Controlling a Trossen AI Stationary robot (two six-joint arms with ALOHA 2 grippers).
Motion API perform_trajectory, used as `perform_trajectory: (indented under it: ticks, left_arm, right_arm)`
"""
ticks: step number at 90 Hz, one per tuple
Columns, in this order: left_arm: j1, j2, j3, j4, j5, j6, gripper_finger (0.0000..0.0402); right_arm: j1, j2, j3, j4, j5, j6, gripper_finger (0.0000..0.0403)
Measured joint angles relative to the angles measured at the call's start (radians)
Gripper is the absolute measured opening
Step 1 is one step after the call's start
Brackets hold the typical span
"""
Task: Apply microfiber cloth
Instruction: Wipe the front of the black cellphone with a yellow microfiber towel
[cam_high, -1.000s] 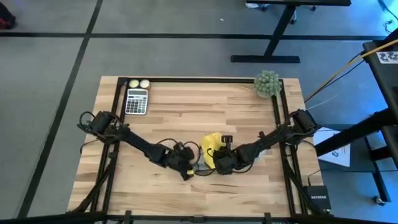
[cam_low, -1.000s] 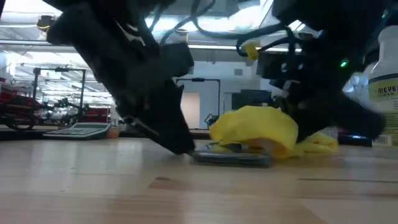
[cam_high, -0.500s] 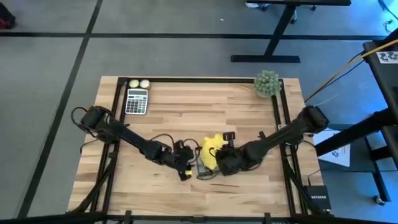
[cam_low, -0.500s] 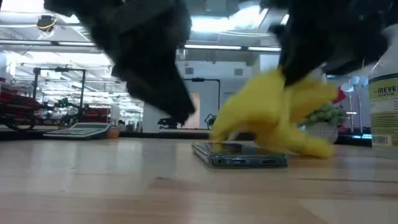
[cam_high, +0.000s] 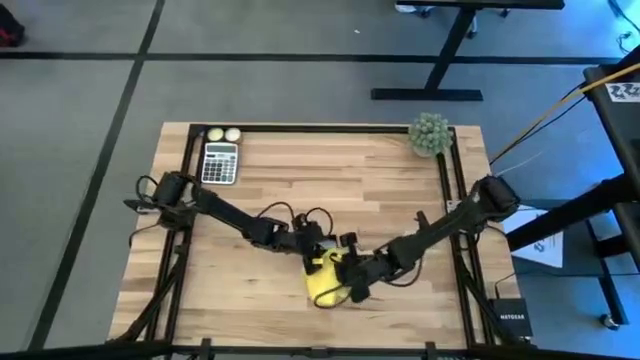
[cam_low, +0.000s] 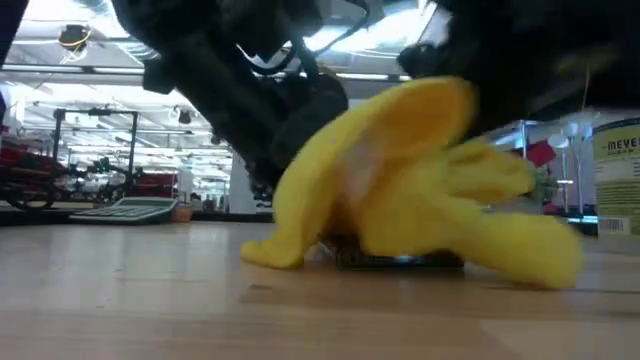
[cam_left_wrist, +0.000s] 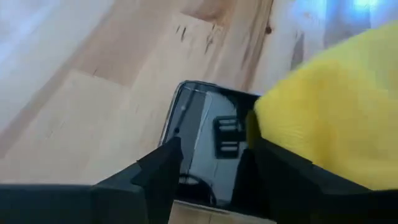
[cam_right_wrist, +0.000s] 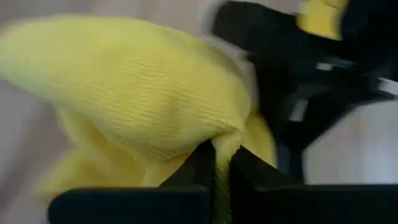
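Note:
The yellow microfiber cloth (cam_high: 325, 278) lies bunched near the table's front middle and drapes over one side of a black smartphone (cam_low: 400, 262), which lies flat on the wood. Only the phone's near edge shows under the cloth in the low view. My right gripper (cam_high: 350, 290) is shut on the cloth (cam_right_wrist: 137, 87) at its right side. My left gripper (cam_high: 312, 243) is just beyond the cloth. It is open, with its two fingers over one end of the phone (cam_left_wrist: 205, 137), and the cloth (cam_left_wrist: 336, 106) is beside them. My left gripper stands with its fingers (cam_left_wrist: 165, 165) spread over the phone's end (cam_left_wrist: 199, 186), slanting down from the table's left. I cannot tell whether they touch it. My right gripper pinches a fold of the cloth (cam_right_wrist: 222, 144) between its two shut fingers, coming in low from the table's right. The rest of the cloth billows ahead of the fingers and sags onto the phone and the table.
A calculator (cam_high: 220, 163) and two small pale balls (cam_high: 223, 134) sit at the far left corner, and a green plant (cam_high: 430, 133) at the far right. A labelled bottle (cam_low: 617, 170) stands at the right in the low view. Black rails run along both table sides.
My right gripper carried the cloth toward the table's near edge and slightly left. The cloth has dropped and now overlaps one side of the phone. My left gripper has shifted a little toward the far edge and right. The phone has stayed flat.

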Motion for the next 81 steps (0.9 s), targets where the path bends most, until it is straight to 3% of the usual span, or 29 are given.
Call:
perform_trajectory:
  ticks: [21, 49, 57, 69, 81]
  left_arm:
    - [0.000, 0.028, -0.001, -0.005, -0.004, -0.003, 0.0191]
    - [0.000, 0.030, -0.002, -0.004, -0.009, -0.006, 0.0191]
    - [0.000, 0.030, -0.003, -0.003, -0.009, -0.008, 0.0191]
    - [0.000, 0.030, -0.003, -0.001, -0.007, -0.011, 0.0191]
    - [0.000, 0.030, -0.005, 0.007, -0.006, -0.011, 0.0191]
  right_arm:
    - [-0.010, 0.095, 0.003, 0.018, -0.045, 0.073, 0.0001]
    - [0.093, 0.055, 0.011, -0.065, -0.158, 0.072, 0.0001]
    - [0.095, 0.029, 0.034, -0.100, -0.113, 0.065, 0.0001]
    - [0.063, -0.001, 0.068, -0.021, -0.006, 0.016, 0.0001]
    - [-0.004, 0.046, 0.062, 0.069, -0.110, -0.010, 0.0001]
